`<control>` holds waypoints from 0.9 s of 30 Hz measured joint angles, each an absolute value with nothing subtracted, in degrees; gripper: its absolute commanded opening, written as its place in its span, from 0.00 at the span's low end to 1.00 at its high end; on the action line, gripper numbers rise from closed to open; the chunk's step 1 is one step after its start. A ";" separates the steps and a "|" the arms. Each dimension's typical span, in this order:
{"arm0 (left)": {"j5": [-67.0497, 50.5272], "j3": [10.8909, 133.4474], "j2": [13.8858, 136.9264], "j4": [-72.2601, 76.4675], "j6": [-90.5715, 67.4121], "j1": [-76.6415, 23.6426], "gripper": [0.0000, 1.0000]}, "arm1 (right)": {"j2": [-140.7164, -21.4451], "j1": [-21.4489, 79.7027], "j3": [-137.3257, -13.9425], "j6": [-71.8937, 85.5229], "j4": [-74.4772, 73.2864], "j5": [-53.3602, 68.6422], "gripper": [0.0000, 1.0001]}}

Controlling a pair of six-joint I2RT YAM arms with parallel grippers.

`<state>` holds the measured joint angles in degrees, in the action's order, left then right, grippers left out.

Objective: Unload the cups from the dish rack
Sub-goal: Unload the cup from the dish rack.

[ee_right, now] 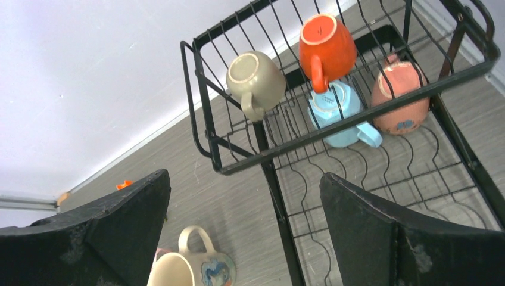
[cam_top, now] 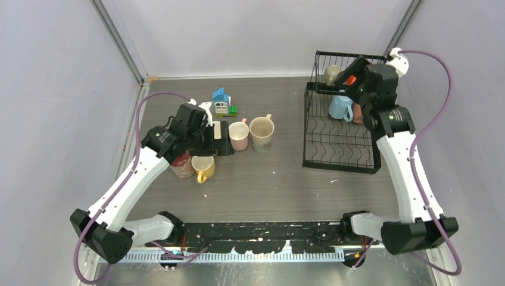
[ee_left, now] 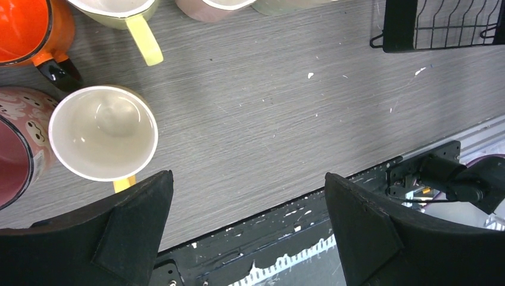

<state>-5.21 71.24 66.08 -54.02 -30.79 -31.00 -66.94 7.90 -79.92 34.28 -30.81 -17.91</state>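
The black wire dish rack [cam_top: 342, 152] stands at the right. Its upper shelf holds a beige mug [ee_right: 256, 80] and an orange mug [ee_right: 326, 47], both bottom up. A light blue mug [ee_right: 336, 113] and a pink mug [ee_right: 400, 95] sit lower in the rack. My right gripper [ee_right: 244, 196] is open and empty, hovering at the rack's upper shelf, near the mugs. My left gripper [ee_left: 249, 190] is open and empty above the table, beside a yellow mug [ee_left: 103, 132]. An orange mug [ee_left: 27, 30] and a patterned pink mug [ee_left: 18, 149] stand next to it.
A pink mug [cam_top: 239, 136] and a cream mug [cam_top: 261, 132] stand upright mid-table. A small toy block house [cam_top: 222, 101] sits behind them. The rack's near corner [ee_left: 440, 27] shows in the left wrist view. Walls close in the table on both sides.
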 measured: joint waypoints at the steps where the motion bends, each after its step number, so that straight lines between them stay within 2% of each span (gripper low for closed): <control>1: -5.54 71.24 66.02 -54.02 -30.79 -31.00 1.00 | -68.29 7.68 -81.58 33.74 -31.31 -17.80 1.00; 7: -7.70 71.24 65.25 -53.82 -31.00 -31.00 1.00 | -77.69 5.96 -91.57 29.93 -35.55 -16.10 1.00; 21: -8.60 72.25 65.12 -53.95 -31.00 -31.00 1.00 | -102.06 5.21 -113.99 23.03 -44.47 -14.04 0.81; 27: -8.60 72.31 65.12 -54.24 -31.00 -31.00 1.00 | -107.83 5.21 -120.90 21.12 -47.16 -14.98 0.79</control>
<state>-8.60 72.31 65.12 -54.24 -31.00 -31.00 -107.83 5.21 -120.90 21.12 -47.16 -14.98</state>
